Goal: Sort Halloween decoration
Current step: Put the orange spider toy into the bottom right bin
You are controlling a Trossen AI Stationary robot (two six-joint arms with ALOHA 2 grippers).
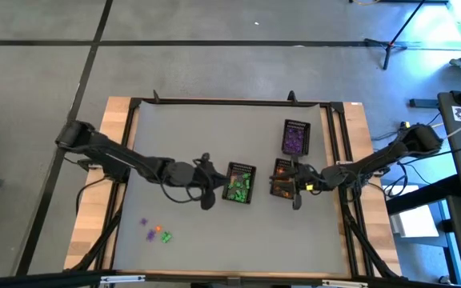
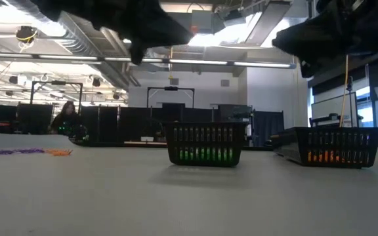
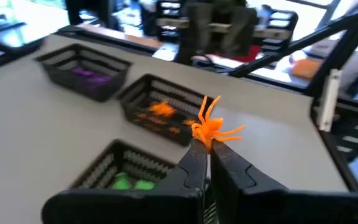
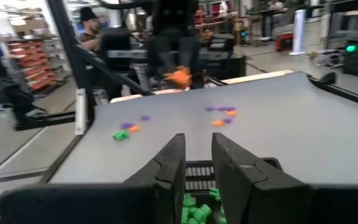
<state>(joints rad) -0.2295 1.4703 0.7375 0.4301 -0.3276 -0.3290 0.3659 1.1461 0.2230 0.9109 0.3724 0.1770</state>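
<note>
I see my left hand (image 3: 207,144) shut tight on a small orange spider toy (image 3: 211,126), pinched right at the fingertips. In the high view that hand (image 1: 207,200) sits just left of the middle basket, low-center of the frame. In the left wrist pic the spider hangs in the air, w/ the baskets below and past it.

Three black mesh baskets on the gray tabletop (image 1: 182,144). The green basket (image 1: 240,183) is in the middle of the high view w/ green bits inside. The orange basket (image 1: 282,178) is just right of it, holding orange bits. The purple basket (image 1: 295,137) is up and right, near the far edge, w/ purple bits in it.

My right hand (image 1: 297,200) is over by the near end of the orange basket. In the right wrist pic its fingers (image 4: 174,163) stand a bit apart w/ nothing between them, so it's open and holds nothing; green bits (image 4: 197,208) show right under it there.

A few loose trinkets (image 1: 155,232) (purple, orange, green) lie on the tabletop at lower left of the high view, well apart from the baskets. In the low view they show as a flat streak at far left (image 2: 31,151).

A person (image 2: 65,119) sits far back in the room, left side of the low view.
</note>
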